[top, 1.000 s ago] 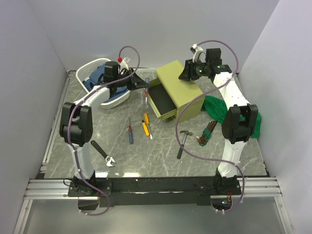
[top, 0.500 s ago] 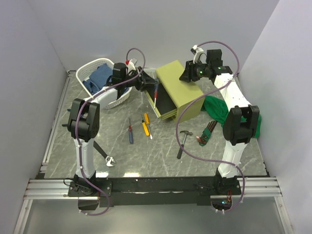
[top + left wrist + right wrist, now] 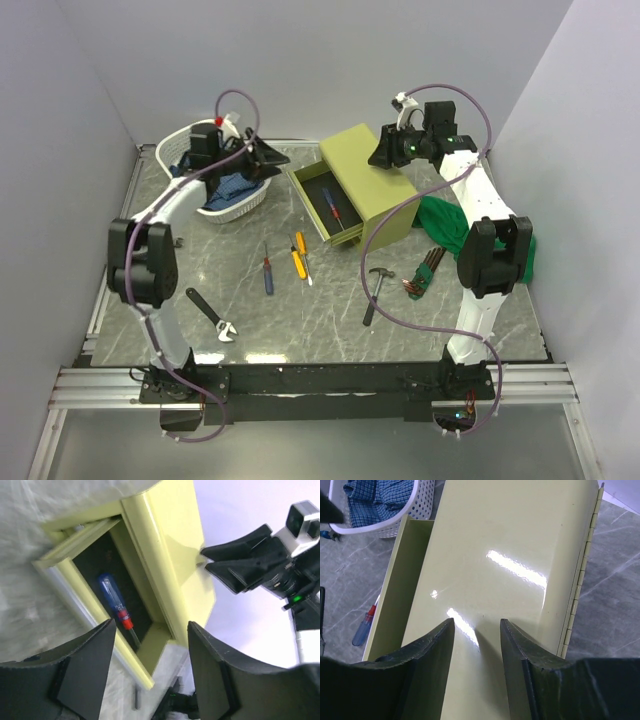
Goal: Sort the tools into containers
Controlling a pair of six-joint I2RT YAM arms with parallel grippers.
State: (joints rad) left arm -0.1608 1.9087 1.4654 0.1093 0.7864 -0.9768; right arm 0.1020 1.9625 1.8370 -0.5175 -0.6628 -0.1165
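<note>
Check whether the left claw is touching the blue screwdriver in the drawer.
Apart. Top external view shows the left claw near the basket, clear of the blue screwdriver lying in the drawer.

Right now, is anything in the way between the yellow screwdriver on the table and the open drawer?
Nothing visible. The yellow screwdriver lies on bare table just in front of the open drawer, which holds one blue screwdriver. The left gripper is off to the side, by the basket.
</note>
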